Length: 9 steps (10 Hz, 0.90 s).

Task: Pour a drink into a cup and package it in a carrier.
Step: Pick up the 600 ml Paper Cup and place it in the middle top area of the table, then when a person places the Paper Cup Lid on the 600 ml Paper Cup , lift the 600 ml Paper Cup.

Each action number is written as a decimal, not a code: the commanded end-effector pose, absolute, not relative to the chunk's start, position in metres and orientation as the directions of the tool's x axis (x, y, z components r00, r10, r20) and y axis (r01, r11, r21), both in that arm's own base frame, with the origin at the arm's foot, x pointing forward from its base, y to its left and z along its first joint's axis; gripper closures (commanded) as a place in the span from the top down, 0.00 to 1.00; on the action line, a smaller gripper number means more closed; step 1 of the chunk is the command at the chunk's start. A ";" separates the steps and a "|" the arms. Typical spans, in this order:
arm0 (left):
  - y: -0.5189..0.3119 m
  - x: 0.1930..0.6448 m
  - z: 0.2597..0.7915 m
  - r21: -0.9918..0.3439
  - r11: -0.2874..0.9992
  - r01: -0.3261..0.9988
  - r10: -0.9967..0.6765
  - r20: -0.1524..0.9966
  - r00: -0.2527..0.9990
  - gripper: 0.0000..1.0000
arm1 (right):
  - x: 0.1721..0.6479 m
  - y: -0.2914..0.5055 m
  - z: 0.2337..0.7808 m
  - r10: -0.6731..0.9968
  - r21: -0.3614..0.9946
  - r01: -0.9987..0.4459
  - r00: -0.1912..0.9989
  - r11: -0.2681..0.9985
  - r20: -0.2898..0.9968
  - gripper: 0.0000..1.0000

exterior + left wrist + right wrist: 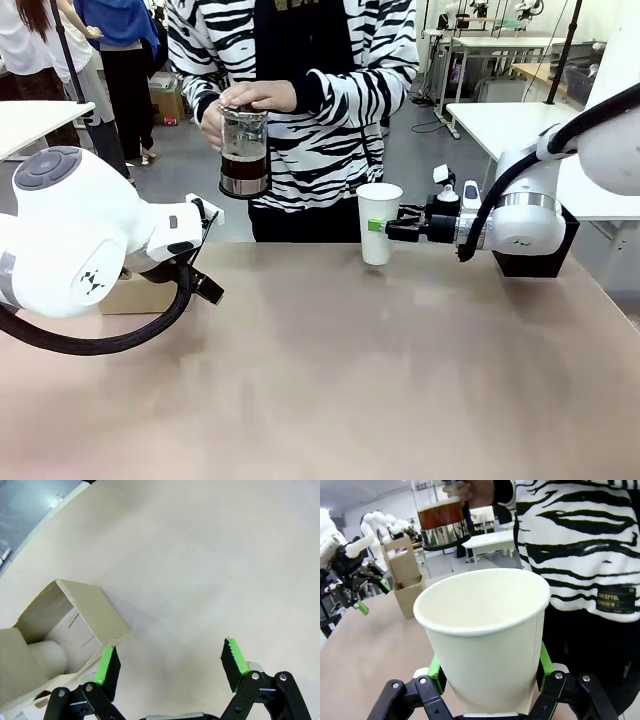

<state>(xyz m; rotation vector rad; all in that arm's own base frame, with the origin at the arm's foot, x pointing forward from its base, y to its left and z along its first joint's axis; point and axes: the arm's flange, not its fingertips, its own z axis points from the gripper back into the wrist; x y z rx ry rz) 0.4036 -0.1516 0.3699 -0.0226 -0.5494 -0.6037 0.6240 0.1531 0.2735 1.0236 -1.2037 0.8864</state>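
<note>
there are 2 grippers, 1 cup, 1 carafe and 1 carrier. the right gripper is clamped on the white paper cup, with 1 green pad pressed to each side of the cup's lower wall. the cup stands upright between its fingers with the mouth up, and its base is just above the table. in the right wrist view the cup's inside is plain white. the drink, a dark brown liquid, sits in the lower part of the clear glass carafe. the person holds the carafe upright with 2 hands, 1 hand on the lid and the other hand at the side. from the right gripper, the carafe is beyond the cup and higher than its rim, off toward the robot's left, and well apart from the cup. the left gripper has its jaws spread wide with nothing between them, above bare table. the brown cardboard carrier rests on the table just beside the left gripper's finger on the picture's left in its wrist view, outside the jaws. i cannot tell whether the carrier's corner touches that pad. a pale rounded shape shows inside the carrier.
</note>
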 end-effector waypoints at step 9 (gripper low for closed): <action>-0.152 0.403 0.370 0.135 0.827 0.546 -0.533 0.498 0.684 1.00 | 0.624 0.153 0.274 0.010 0.146 -0.940 0.157 0.308 0.988 0.80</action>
